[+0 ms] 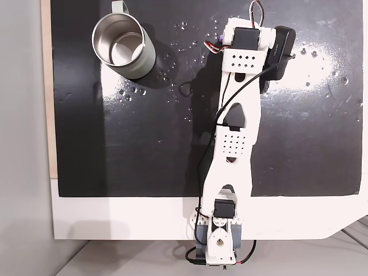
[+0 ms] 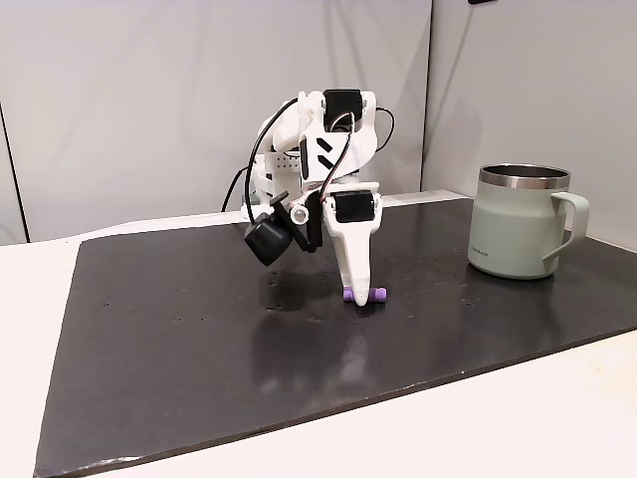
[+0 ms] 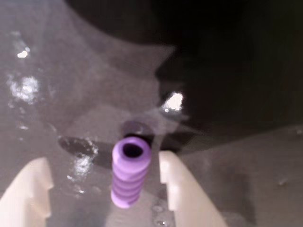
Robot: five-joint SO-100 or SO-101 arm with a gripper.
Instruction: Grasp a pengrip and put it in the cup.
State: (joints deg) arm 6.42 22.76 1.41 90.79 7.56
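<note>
The light-purple ribbed pengrip lies on the black mat, its hollow end facing the camera in the wrist view. My gripper is open around it: the right white finger sits against it, while the left finger stands well apart. In a fixed view, the gripper points straight down with its tip at the pengrip on the mat. The sage-green cup stands upright to the right, a good distance off. From above, the cup is at the mat's far left corner, its steel inside empty.
The black mat is glossy and dotted with small droplets or specks. It lies on a white tabletop whose front edge is close to the arm's base. A black wrist camera hangs beside the gripper.
</note>
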